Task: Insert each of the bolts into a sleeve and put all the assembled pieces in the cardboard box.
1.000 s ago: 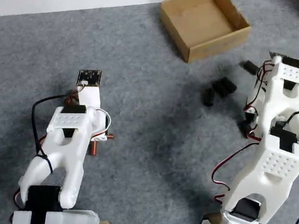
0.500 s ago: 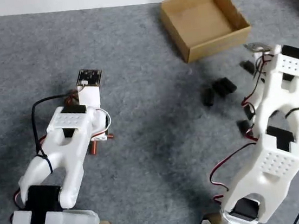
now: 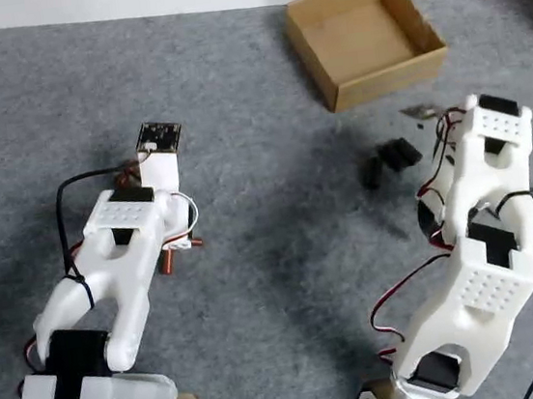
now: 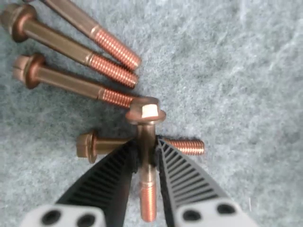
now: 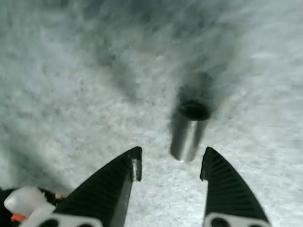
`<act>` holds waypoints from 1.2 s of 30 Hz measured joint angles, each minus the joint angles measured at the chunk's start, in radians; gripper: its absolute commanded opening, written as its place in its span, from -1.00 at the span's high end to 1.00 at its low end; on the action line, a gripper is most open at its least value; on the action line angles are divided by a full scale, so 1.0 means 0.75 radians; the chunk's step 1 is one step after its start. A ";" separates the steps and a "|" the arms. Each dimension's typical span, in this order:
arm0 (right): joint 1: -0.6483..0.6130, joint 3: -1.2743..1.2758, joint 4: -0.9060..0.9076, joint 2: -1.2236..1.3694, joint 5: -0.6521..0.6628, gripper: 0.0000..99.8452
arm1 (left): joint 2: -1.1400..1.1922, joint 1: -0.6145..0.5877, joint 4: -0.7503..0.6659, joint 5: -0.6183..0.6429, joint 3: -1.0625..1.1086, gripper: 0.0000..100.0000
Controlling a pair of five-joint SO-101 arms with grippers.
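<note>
My left arm (image 3: 118, 257) sits at 8 o'clock on the grey table (image 3: 254, 94). It is bent and points toward 12 o'clock. Its end effector (image 4: 147, 144) points down at the table and pinches one bolt (image 4: 146, 113) by the smooth part of its stem. The head of this bolt is past the fingertips, and the threaded end points back toward the wrist. The held bolt crosses over another bolt (image 4: 92, 144) that lies flat. Three more loose bolts (image 4: 66, 81) lie side by side just beside it.

My right arm (image 3: 480, 232) sits at 4 o'clock and stretches toward 12 o'clock. Its end effector (image 5: 172, 153) is partly open and holds nothing. One sleeve (image 5: 188, 130) lies on the table between the two fingers, with its open hole facing away from the wrist. I cannot tell if a finger touches it.

A few dark sleeves (image 3: 393, 157) lie at 2 o'clock, near the right arm's tip. The cardboard box (image 3: 312, 53) stands at 1 o'clock.
</note>
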 measured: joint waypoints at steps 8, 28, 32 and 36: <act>0.082 0.020 -0.215 0.000 -0.002 0.62 | 0.000 0.000 -0.002 0.000 0.000 0.99; 0.078 0.176 -0.295 -0.053 -0.029 0.62 | 0.000 0.000 -0.002 0.000 0.000 0.99; 0.068 0.442 -0.511 -0.211 -0.029 0.62 | 0.000 0.000 -0.002 0.000 0.000 0.99; 0.031 0.775 -0.845 -0.383 -0.033 0.62 | 0.000 0.000 -0.002 0.000 0.000 0.99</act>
